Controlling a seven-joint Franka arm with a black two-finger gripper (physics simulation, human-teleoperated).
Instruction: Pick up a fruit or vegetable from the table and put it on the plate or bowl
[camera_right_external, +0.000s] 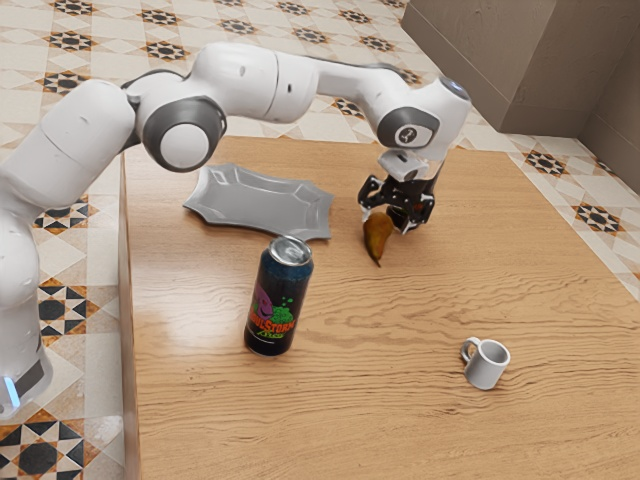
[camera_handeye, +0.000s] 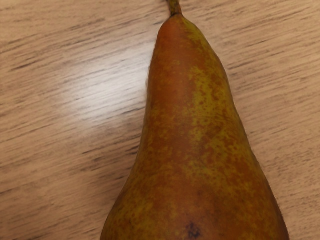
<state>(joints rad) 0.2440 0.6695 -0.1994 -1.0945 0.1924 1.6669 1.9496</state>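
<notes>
A brown-green pear (camera_right_external: 377, 240) hangs stem-down just over the wooden table, its broad end between the black fingers of my gripper (camera_right_external: 388, 220), which is shut on it. In the wrist view the pear (camera_handeye: 200, 150) sits right under my hand, its thin stem end pointing away over the wood. The grey scalloped plate (camera_right_external: 258, 200) lies flat on the table toward the exterior view's left of the gripper, a short way from the pear, with nothing on it.
A dark drink can (camera_right_external: 278, 297) stands upright in front of the plate, below and left of the pear. A small white mug (camera_right_external: 486, 362) stands near the table's front right. The table's left edge (camera_right_external: 128, 300) drops to tiled floor.
</notes>
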